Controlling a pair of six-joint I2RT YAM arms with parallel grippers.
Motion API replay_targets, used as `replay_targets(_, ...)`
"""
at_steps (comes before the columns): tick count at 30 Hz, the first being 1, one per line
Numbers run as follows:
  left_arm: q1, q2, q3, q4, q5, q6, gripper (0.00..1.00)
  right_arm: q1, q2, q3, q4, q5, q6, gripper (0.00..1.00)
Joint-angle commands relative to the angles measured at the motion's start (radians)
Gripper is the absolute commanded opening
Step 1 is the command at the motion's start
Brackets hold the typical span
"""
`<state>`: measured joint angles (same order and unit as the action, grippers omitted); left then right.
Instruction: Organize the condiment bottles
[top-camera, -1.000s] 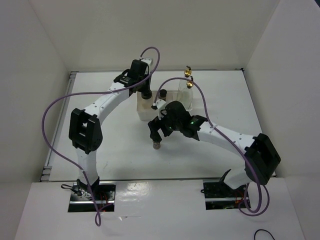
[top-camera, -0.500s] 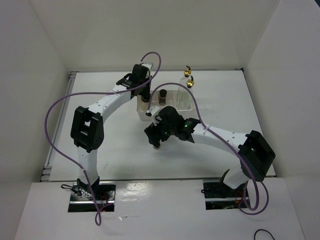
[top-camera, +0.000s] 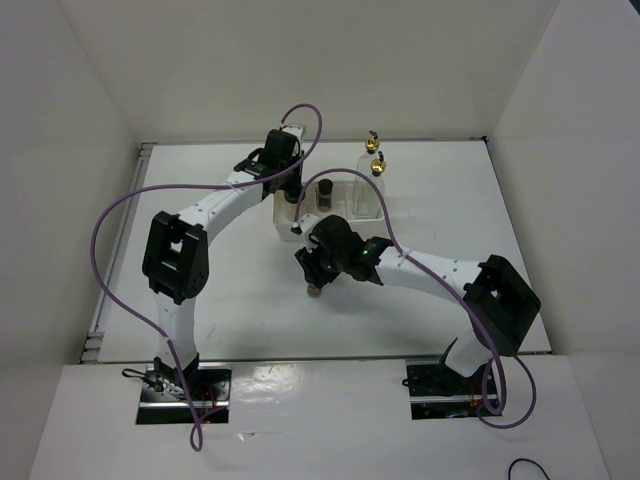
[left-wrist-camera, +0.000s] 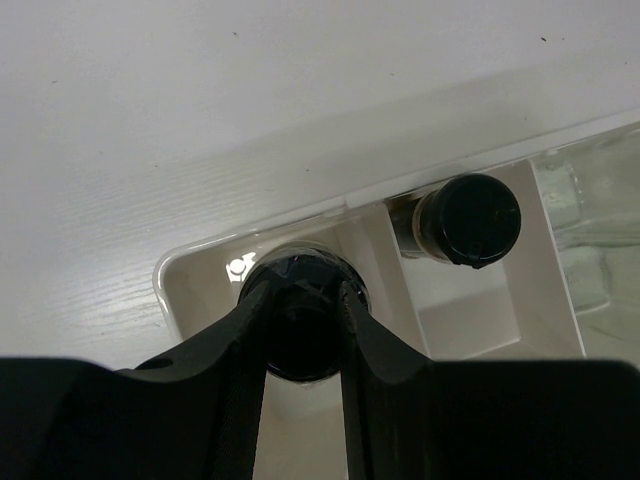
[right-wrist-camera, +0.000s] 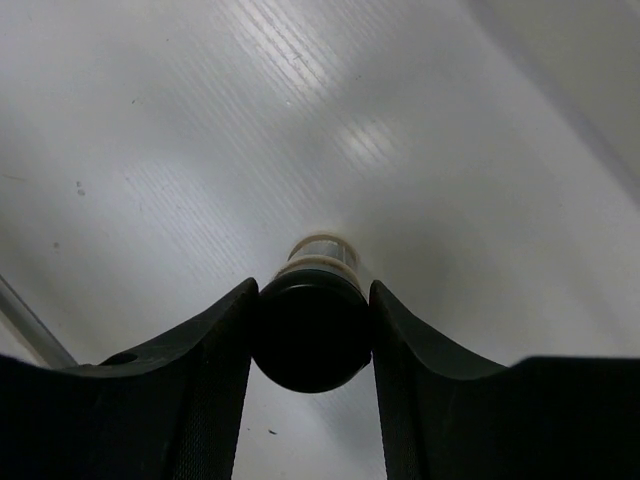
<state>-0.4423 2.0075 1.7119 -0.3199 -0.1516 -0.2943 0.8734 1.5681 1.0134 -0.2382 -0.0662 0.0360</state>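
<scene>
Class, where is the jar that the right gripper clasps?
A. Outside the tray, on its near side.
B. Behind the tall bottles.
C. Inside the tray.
A: the right gripper clasps the jar by its black cap over bare table, on the near side of the tray.

White links (top-camera: 215, 200), black joint housings (top-camera: 172, 257), purple cables (top-camera: 302, 106), black end effector fingers (right-wrist-camera: 190, 390).
</scene>
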Motion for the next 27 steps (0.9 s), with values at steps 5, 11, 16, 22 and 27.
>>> replay_targets(5, -0.004, 0.007, -0.008, 0.061, 0.009, -0.019, 0.47, 0.01, 0.015, 0.016, 0.025, 0.031, 0.002, 0.31)
replay_targets(11, -0.004, -0.003, -0.008, 0.041, 0.02, -0.019, 0.81, 0.01, -0.032, 0.063, -0.026, 0.054, 0.012, 0.15)
replay_targets(16, -0.004, -0.021, 0.012, 0.005, -0.005, -0.04, 1.0, 0.01, -0.097, 0.108, -0.095, 0.101, 0.021, 0.11)
replay_targets(22, -0.004, -0.095, 0.035, -0.031, -0.014, -0.094, 1.0, 0.01, -0.175, 0.159, -0.127, 0.16, 0.021, 0.11)
replay_targets(27, 0.03, -0.182, 0.057, -0.05, 0.007, -0.175, 1.0, -0.022, -0.186, 0.224, -0.141, 0.207, 0.009, 0.14)
